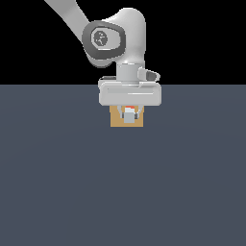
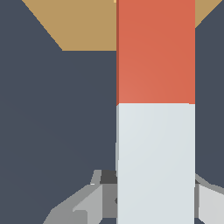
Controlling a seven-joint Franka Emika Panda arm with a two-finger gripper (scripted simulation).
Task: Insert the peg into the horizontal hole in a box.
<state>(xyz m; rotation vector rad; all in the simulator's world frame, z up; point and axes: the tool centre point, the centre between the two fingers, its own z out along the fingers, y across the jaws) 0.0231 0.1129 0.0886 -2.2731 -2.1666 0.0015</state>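
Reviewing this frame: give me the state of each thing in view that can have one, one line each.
peg: held in the gripper, red-orange end pointing toward the box, whitish end at the fingers.
gripper: shut on the peg, right in front of the box.
box: resting on the table, partly hidden by the peg.
horizontal hole: hidden behind the peg and gripper; cannot tell whether the peg has entered.

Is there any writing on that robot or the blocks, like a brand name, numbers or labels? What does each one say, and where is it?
No readable text anywhere.
The arm has a small round mark on its dark grey joint cover, too blurred to read.
The peg, the box and the hand carry no words, numbers or signs.
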